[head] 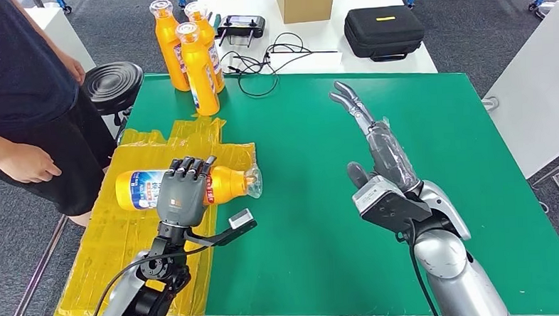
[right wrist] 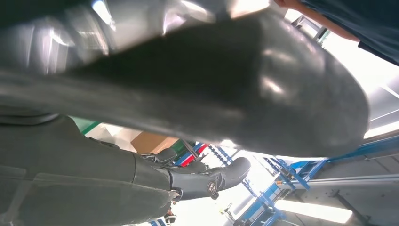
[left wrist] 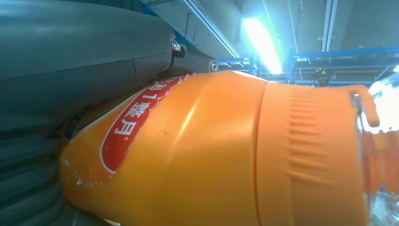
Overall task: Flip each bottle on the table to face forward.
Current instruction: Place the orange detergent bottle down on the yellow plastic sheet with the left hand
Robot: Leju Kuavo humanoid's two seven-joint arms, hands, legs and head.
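An orange bottle point(head: 139, 188) with a blue-and-white label is held on its side above the yellow sheet point(head: 117, 243), cap pointing right. My left hand point(head: 183, 192) grips it around the middle, fingers curled over the top. In the left wrist view the orange bottle point(left wrist: 211, 155) with its red label sits right against the palm. Three more orange bottles point(head: 190, 51) stand upright at the far edge of the green table point(head: 403, 110). My right hand point(head: 376, 143) hovers over the green surface with fingers stretched forward and nothing in it; the right wrist view shows its dark fingers point(right wrist: 207, 181).
A person point(head: 18, 98) stands at the left, one hand hanging near the yellow sheet. A black stool point(head: 113, 83) is beside them. Behind the green table a white table holds a controller point(head: 239, 24), cables point(head: 272, 58), a cardboard box point(head: 305, 1) and a black case point(head: 383, 31).
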